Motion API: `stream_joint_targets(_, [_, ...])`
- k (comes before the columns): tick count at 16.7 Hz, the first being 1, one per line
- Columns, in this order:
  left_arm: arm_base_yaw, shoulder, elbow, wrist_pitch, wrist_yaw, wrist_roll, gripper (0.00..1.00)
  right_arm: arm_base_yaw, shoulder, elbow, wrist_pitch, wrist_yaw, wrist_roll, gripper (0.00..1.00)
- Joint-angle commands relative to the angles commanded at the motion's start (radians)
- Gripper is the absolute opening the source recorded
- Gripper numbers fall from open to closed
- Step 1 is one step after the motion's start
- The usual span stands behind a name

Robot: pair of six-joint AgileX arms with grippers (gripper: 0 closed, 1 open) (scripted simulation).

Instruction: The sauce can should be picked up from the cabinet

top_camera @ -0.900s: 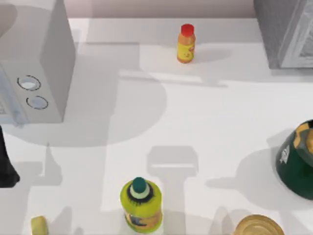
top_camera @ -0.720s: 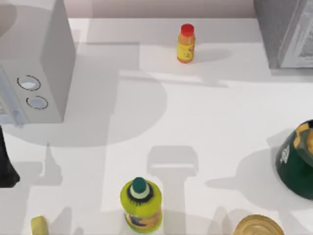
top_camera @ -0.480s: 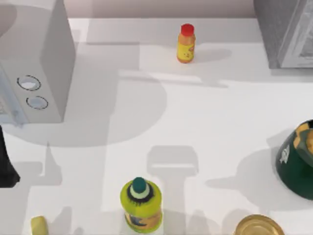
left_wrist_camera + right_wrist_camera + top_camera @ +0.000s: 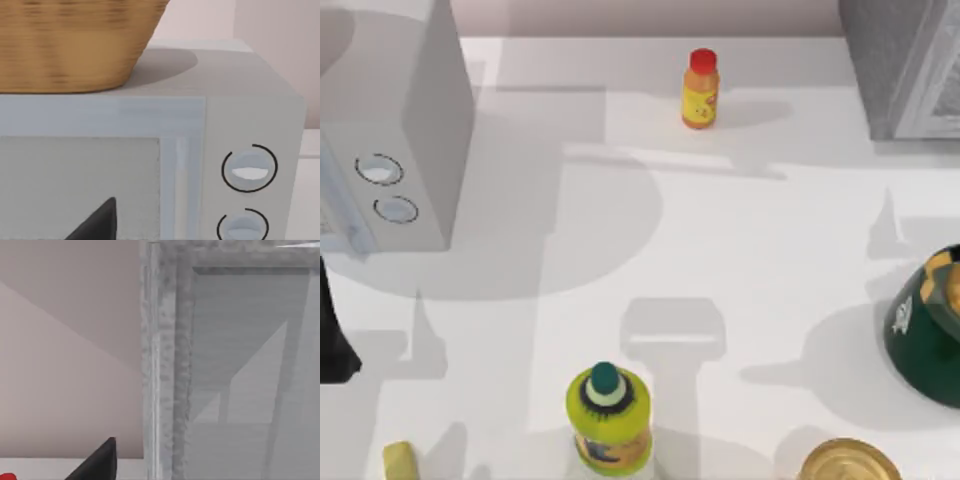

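right gripper [image 4: 98, 464] faces the cabinet [image 4: 235, 365] at the table's [image 4: 770, 250] far right corner, open or shut i cannot tell | sauce can likely inside, door looks shut | can hard, smooth, maybe slippery: hold its round sides | left arm [image 4: 332, 340] parked, left edge

cabinet [image 4: 240, 365] door, close up

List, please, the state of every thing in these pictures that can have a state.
cabinet: door closed.
microwave: door closed, wicker basket on top.
red-capped bottle: upright, capped.
green-capped bottle: upright, capped.
gold-topped can: upright.
green pot: upright, cut by the edge.
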Motion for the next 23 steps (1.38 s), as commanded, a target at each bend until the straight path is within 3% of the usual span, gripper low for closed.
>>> stream_joint_targets(6, [0.0,0.0,0.0,0.0,0.0,0.0,1.0,0.055,0.41,0.557,-0.131,0.062,0.004,1.0])
stream_joint_targets(10, [0.0,0.0,0.0,0.0,0.0,0.0,1.0,0.081,0.596,0.815,-0.189,0.089,0.006,1.0])
stream_joint_targets(19, [0.0,0.0,0.0,0.0,0.0,0.0,1.0,0.09,0.668,0.911,-0.209,0.1,0.007,1.0])
stream_joint_targets(23, [0.0,0.0,0.0,0.0,0.0,0.0,1.0,0.142,0.785,1.012,-0.191,0.157,0.007,1.0])
